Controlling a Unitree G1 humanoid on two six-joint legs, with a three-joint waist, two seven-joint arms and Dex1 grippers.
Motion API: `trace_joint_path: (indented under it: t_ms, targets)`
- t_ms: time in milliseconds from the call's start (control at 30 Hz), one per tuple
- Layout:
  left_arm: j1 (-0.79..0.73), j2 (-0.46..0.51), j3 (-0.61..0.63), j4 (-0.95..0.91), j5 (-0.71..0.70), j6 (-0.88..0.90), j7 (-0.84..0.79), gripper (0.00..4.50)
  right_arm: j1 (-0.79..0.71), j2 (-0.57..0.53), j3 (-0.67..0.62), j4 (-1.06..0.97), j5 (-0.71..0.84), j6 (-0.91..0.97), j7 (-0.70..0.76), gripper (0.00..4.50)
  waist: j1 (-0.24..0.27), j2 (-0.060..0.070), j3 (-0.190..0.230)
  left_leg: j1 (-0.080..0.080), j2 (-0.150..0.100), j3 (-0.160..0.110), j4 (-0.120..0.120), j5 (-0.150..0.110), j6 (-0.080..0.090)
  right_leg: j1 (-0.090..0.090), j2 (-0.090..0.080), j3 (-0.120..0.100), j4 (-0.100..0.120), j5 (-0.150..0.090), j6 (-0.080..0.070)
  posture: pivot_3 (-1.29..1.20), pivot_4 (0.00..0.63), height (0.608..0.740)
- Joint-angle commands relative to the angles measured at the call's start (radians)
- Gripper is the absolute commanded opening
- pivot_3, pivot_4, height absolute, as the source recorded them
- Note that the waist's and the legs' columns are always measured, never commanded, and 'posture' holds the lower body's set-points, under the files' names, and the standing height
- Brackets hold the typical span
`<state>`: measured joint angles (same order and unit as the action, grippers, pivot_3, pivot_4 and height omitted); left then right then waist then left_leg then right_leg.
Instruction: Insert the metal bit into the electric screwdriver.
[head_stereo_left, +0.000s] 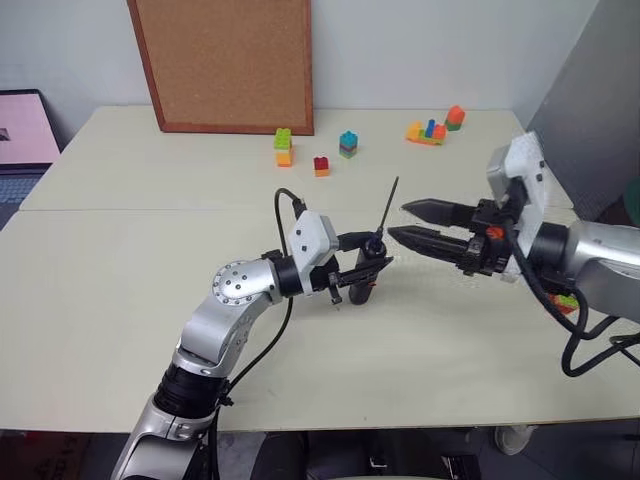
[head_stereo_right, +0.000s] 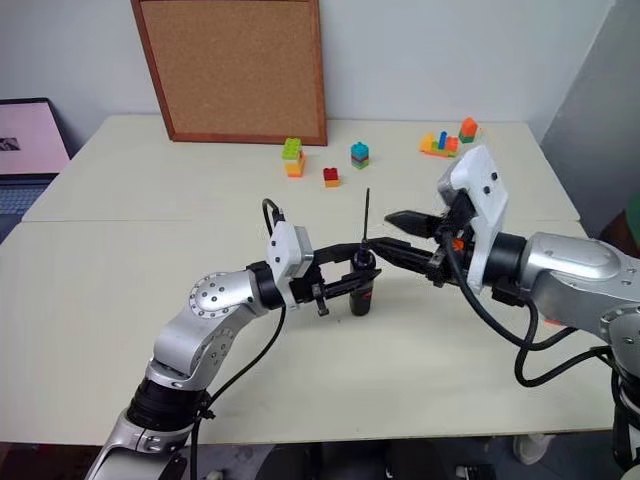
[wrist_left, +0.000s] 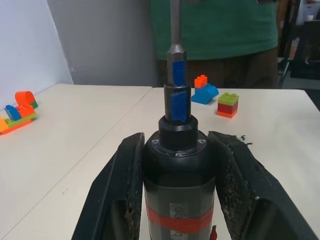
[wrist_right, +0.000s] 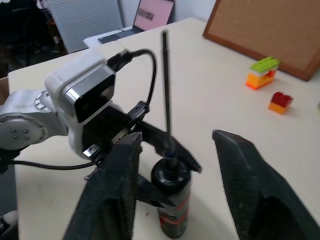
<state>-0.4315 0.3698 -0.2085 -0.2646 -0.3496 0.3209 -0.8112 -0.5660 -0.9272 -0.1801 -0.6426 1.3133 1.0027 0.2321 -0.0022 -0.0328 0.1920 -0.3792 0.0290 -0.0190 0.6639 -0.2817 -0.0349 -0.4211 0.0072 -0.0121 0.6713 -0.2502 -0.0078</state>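
Bit seated upright in the screwdriver, above the desk.
I see toy bricks and a corkboard well behind; my left fingers clamp the electric screwdriver, the metal bit rising from its top; my right fingers stand apart, empty, just beside.

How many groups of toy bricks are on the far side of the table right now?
4: a green-and-orange stack by the corkboard, a red brick, a teal stack, and a mixed cluster farthest right. More may be hidden behind the right arm.

Office: corkboard, laptop, table
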Motion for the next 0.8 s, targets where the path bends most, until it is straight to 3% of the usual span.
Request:
trace_joint_path:
  t_ms: [33,200,400,600,800]
  targets:
    - [-0.073,0.013,0.023,0.026,0.053,0.014,0.051,1.64,0.024,-0.048,-0.082,-0.011,-0.046,-0.035,0.041,3.12,0.0,0.0,0.0,0.0,0.0,0.0,0.0,0.0,0.0,0.0,0.0,0.0,0.0,0.0,0.0,0.0,0.15,0.74]
    - [-0.239,0.088,-0.007,0.156,0.206,-0.083,0.039,1.64,0.09,-0.121,-0.148,-0.043,-0.131,-0.069,0.136,3.12,-0.002,-0.001,0.001,-0.001,0.0,-0.001,-0.001,0.0,0.0,-0.001,0.001,-0.001,0.0,0.0,0.0,0.0,0.15,0.74]
    - [-0.476,0.214,-0.219,0.522,0.553,-0.395,-0.029,1.64,0.172,-0.271,-0.159,-0.123,-0.334,-0.161,0.335,3.12,0.001,0.0,0.001,-0.003,0.0,-0.002,-0.002,0.0,0.0,-0.003,0.002,-0.002,-0.007,0.0,0.0,0.0,0.15,0.74]
    - [-0.606,0.128,-0.394,0.87,0.752,-0.661,-0.034,1.63,0.225,-0.368,-0.129,-0.136,-0.456,-0.199,0.464,3.12,0.007,0.0,0.001,-0.007,0.0,0.003,-0.001,-0.001,0.002,-0.003,-0.001,0.001,-0.014,0.0,0.001,0.0,0.15,0.74]
    - [-0.692,-0.01,-0.46,1.162,0.854,-0.755,-0.013,1.63,0.233,-0.344,-0.104,-0.144,-0.497,-0.222,0.488,3.12,0.01,0.0,0.001,-0.008,-0.002,0.005,0.0,-0.007,0.012,-0.003,-0.003,0.001,-0.015,0.0,0.001,0.0,0.15,0.74]
